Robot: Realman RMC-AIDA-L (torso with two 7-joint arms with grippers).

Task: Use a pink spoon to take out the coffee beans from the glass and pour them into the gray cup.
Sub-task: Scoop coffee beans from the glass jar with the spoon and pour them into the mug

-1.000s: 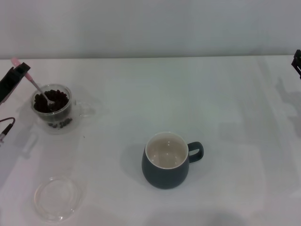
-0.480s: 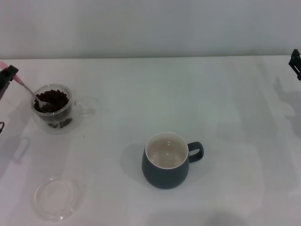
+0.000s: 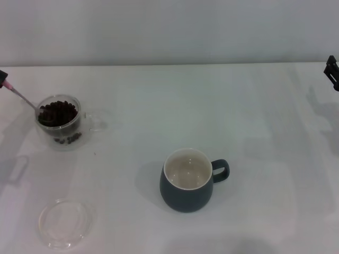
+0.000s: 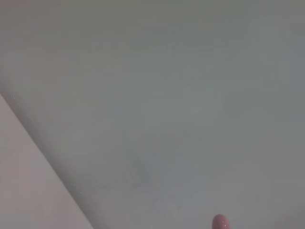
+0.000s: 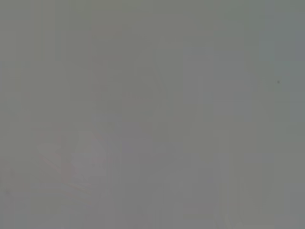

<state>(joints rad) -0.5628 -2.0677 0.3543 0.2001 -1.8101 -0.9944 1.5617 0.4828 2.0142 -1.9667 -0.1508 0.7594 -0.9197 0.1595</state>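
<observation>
Only a dark sliver of the left gripper (image 3: 2, 75) shows at the frame edge, closed on the spoon (image 3: 21, 96), whose bowl dips into the glass (image 3: 58, 120) of beans (image 3: 58, 112).

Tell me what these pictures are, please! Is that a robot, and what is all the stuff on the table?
Yes, it's a robot with two arms. The big picture comes from a camera on its head, looking down at a white table. The other two come from cameras on its wrists and show almost nothing, only a pink tip of the spoon in the left wrist one.

On the table's left is a small glass full of coffee beans. A pink spoon leans into it, and the left gripper, barely visible at the edge, holds its handle. In the middle stands an empty gray cup. A clear saucer lies near the front. The right gripper waits at the right edge.
</observation>
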